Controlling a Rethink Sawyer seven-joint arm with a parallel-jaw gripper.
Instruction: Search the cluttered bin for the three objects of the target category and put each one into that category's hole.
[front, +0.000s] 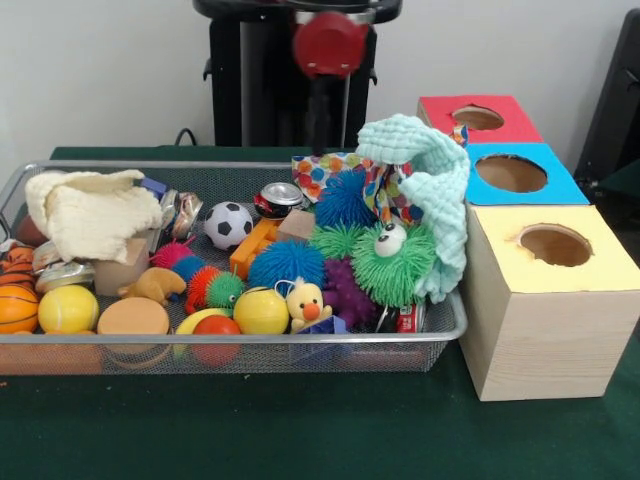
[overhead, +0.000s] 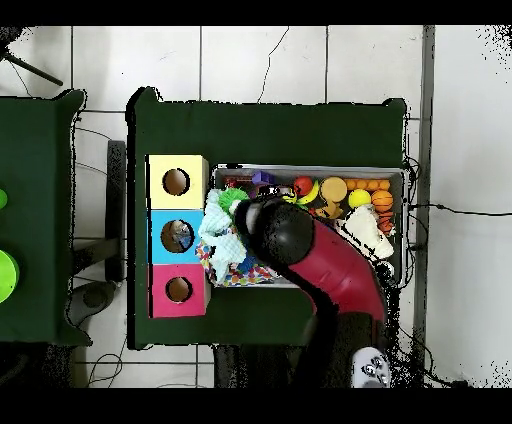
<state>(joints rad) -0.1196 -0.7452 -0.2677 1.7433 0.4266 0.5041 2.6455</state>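
Green cloth covers the table nearest us; on it we see the cluttered bin beside three boxes. No clear bottle shows among the toys. Behind, the arm hangs before a white wall; we cannot tell its jaws' state.

A mint-green towel drapes over a polka-dot cloth in the silver mesh bin. Blue, green and purple spiky balls sit by a black-and-white soccer ball. The boxes have red, blue and yellow tops.
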